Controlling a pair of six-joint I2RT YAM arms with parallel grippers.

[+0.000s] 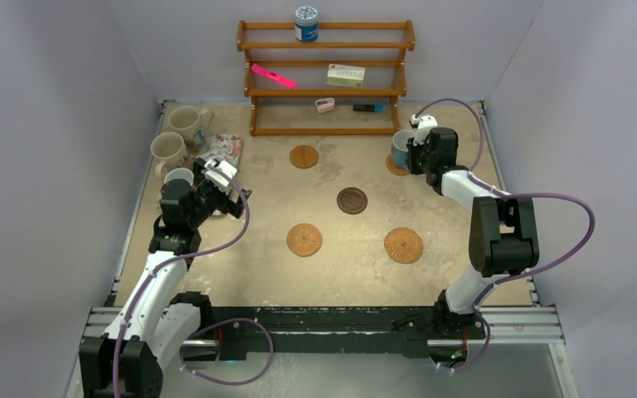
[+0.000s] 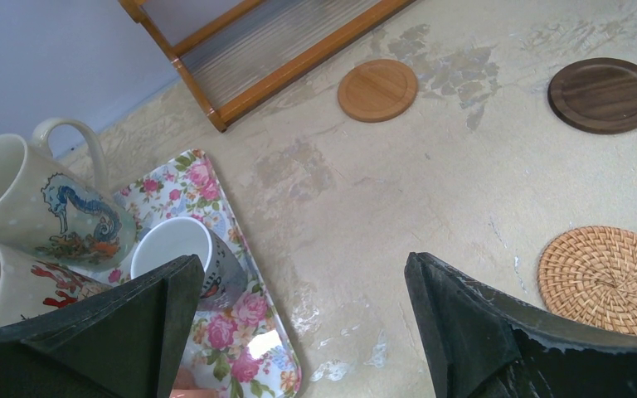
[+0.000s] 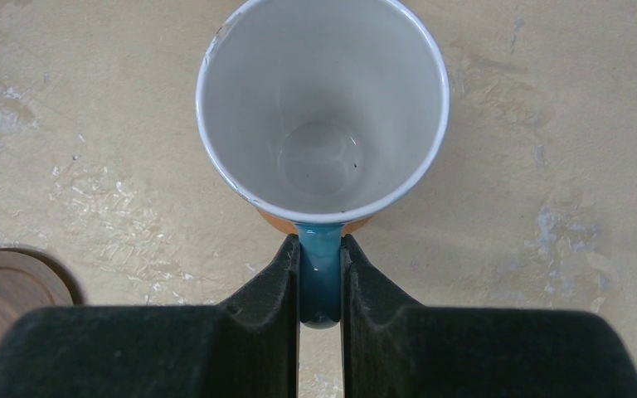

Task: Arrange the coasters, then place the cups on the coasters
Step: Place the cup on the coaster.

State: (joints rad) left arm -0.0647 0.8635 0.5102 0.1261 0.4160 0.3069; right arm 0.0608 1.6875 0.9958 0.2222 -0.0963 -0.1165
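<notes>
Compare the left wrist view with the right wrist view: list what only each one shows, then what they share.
Only the left wrist view: the open left gripper, a cream seahorse mug, a second cream mug, a smaller mug on the floral tray, the wooden rack, a smooth tan coaster and a woven coaster.
Only the right wrist view: the right gripper shut on the handle of the blue mug, with an orange coaster peeking out beneath it.
Both: the dark brown coaster and the worn beige tabletop.

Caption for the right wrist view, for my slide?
Right hand clamps the blue mug by its handle over a tan coaster; dark brown coaster at lower left.
</notes>
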